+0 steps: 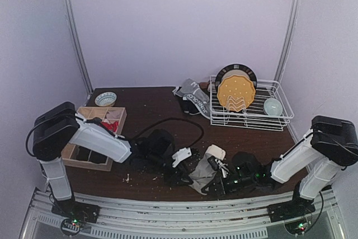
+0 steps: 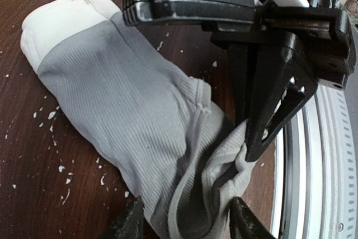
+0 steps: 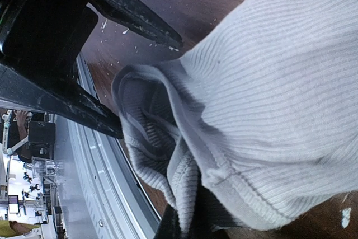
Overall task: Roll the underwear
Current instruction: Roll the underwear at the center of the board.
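Observation:
A grey ribbed underwear [image 1: 202, 175] with a white waistband [image 1: 216, 151] lies crumpled near the front edge of the table. In the left wrist view the underwear [image 2: 128, 116] stretches away, its near end bunched between my left gripper's [image 2: 187, 216] spread fingers. My left gripper [image 1: 182, 174] is open around that end. My right gripper [image 1: 220, 181] is shut on a folded edge of the same underwear [image 3: 268, 82]; its fingers [image 2: 263, 132] pinch the edge in the left wrist view. More underwear [image 1: 193, 98] lies piled at the back, and a black one [image 1: 159, 141] lies by the left arm.
A white wire dish rack [image 1: 279, 117] with an orange plate [image 1: 236, 93] and a small bowl [image 1: 273, 106] stands at the back right. A wooden compartment box [image 1: 84, 158] and a patterned bowl [image 1: 105, 99] sit at the left. A black cable [image 1: 184, 120] loops mid-table. White crumbs dot the table.

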Controlling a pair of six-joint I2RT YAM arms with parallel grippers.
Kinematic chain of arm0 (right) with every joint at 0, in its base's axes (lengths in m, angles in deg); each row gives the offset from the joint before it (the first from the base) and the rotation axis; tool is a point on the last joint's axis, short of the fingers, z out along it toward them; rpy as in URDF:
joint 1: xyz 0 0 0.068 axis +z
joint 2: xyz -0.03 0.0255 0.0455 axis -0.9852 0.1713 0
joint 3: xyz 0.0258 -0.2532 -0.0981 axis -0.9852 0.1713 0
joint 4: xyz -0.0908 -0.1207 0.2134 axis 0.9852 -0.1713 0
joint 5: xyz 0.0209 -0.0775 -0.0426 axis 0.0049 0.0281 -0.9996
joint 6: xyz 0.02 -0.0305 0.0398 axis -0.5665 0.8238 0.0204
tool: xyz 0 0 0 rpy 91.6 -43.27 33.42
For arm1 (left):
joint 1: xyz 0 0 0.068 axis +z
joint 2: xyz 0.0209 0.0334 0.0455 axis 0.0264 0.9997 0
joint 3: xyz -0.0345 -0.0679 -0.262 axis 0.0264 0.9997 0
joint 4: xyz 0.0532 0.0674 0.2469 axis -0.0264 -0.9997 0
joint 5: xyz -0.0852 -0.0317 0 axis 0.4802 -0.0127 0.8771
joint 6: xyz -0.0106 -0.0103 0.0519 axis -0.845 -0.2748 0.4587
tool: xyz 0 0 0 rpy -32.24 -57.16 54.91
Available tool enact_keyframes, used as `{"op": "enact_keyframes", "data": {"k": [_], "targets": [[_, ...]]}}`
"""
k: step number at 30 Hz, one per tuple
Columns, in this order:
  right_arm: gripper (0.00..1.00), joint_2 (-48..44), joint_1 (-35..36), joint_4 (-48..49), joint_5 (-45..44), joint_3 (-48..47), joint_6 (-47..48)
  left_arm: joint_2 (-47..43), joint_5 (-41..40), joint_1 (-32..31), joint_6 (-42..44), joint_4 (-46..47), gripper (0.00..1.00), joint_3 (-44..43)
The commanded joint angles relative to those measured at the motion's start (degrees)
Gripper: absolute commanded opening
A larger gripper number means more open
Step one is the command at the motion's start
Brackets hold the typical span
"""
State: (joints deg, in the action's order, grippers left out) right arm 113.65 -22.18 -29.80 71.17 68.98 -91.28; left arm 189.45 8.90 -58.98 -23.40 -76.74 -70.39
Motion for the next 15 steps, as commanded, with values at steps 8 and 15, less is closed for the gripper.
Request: {"op": "enact_keyframes", "data": {"k": [8,15], "targets": [[0.0,-0.7,0.5,-8.7,-2.3,0.3,1.0,3.9,5.9,0.4,-4.3,-0.9,0.29,-4.1],[0.18,-10.3,2.5,-20.0,-7.3,-1.7,3.2,4.7,4.5,0.4,-5.5,-3.2,0.0,-4.4]]}}
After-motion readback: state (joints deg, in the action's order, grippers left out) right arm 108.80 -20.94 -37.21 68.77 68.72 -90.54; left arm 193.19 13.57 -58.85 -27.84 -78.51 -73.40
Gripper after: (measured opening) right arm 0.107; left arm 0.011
